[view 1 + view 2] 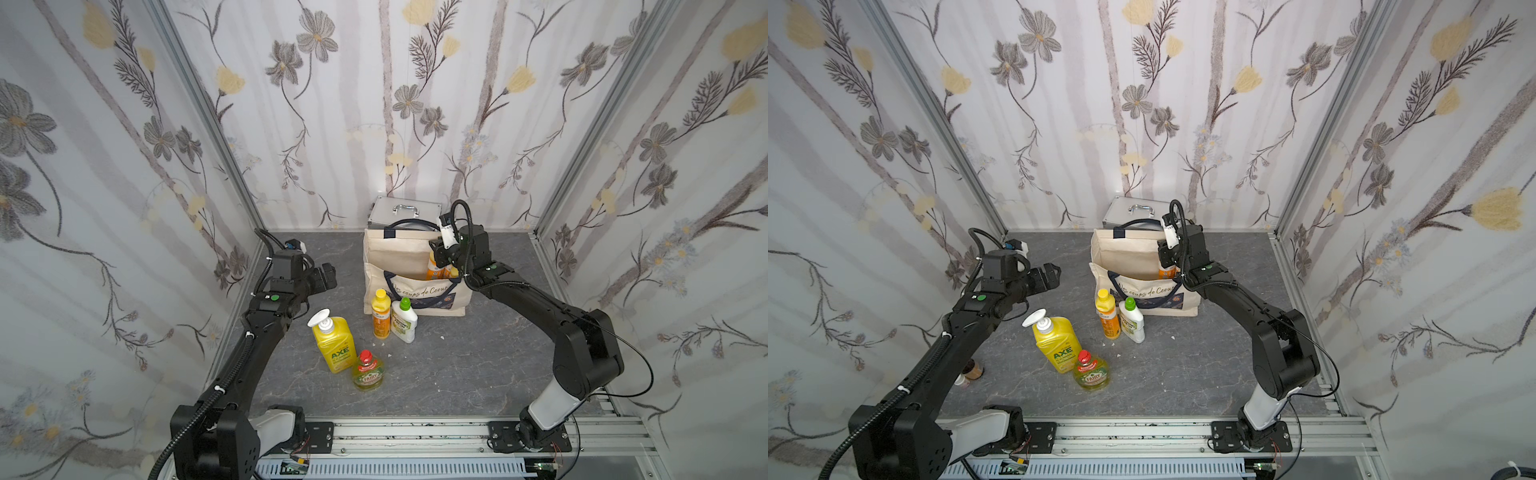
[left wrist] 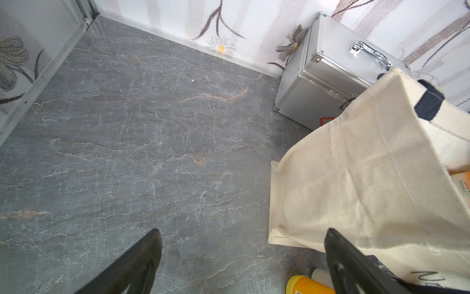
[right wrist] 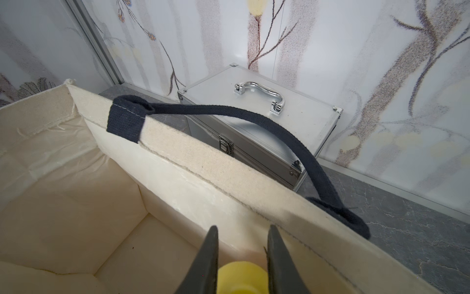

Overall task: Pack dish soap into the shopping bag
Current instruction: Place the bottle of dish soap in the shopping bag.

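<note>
Right fingers (image 3: 212, 244) clamp an orange bottle (image 3: 241, 278) inside the shopping bag (image 3: 203, 163) (left fingers (image 2: 142, 259) apart, holding nothing).

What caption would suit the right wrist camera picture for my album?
Right pincer grips a yellow-capped bottle inside the cream canvas tote; silver metal case stands behind.

Orange bottle (image 1: 434, 269) upright in open cream tote (image 1: 392, 251); AXE bottle (image 1: 334, 347), Fairy bottle (image 1: 368, 372) outside.

Left end effector (image 2: 243, 230) wide, right end effector (image 3: 243, 226) tight
</note>
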`<state>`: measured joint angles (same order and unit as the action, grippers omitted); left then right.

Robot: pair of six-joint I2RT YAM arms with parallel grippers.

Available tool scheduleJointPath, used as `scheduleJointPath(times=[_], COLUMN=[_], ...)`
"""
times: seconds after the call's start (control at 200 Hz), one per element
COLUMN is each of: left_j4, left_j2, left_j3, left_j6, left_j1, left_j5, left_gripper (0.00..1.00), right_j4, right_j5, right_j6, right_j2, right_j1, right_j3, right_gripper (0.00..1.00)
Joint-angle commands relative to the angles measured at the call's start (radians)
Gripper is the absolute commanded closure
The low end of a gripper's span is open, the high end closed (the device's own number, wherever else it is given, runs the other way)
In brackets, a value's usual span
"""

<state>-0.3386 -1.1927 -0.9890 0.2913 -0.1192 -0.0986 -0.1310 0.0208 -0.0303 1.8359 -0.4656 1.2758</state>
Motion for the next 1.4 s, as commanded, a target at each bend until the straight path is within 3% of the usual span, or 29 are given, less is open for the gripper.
scheduleJointPath(times=[0.0, 0.395, 0.555, 0.689, 0.909, 1.054, 1.394], left_j4=[0.031, 0.033, 0.03, 0.027, 0.026, 0.026, 0.026], left_j2=[-0.002, -0.007, -0.004, -0.002, 0.005, 0.004, 0.006], left_j3=[0.0, -0.001, 0.0, -0.002, -0.001, -0.002, -0.001], left_j6=[0.0, 0.0, 0.0, 0.0, 0.002, 0.003, 0.003], left_j1=[0.0, 0.0, 0.0, 0.0, 0.0, 0.0, 0.0], left_j5=[0.005, 0.004, 0.006, 0.005, 0.01, 0.007, 0.008], left_gripper=[0.0, 0.0, 0.0, 0.0, 0.0, 0.0, 0.0], right_j4=[-0.044, 0.018, 0.022, 0.022, 0.027, 0.011, 0.039], right_j5=[-0.005, -0.008, -0.008, -0.008, -0.008, -0.011, -0.011], right_j6=[-0.012, -0.007, -0.006, -0.006, -0.006, -0.012, -0.026], right_j2=[0.002, -0.027, -0.031, -0.039, -0.062, -0.091, -0.112], right_j1=[-0.002, -0.001, -0.002, -0.003, -0.005, -0.012, -0.015], right_j3=[-0.003, 0.013, 0.013, 0.013, 0.013, 0.003, 0.02], right_gripper=[1.0, 0.99, 0.91, 0.77, 0.68, 0.57, 0.59])
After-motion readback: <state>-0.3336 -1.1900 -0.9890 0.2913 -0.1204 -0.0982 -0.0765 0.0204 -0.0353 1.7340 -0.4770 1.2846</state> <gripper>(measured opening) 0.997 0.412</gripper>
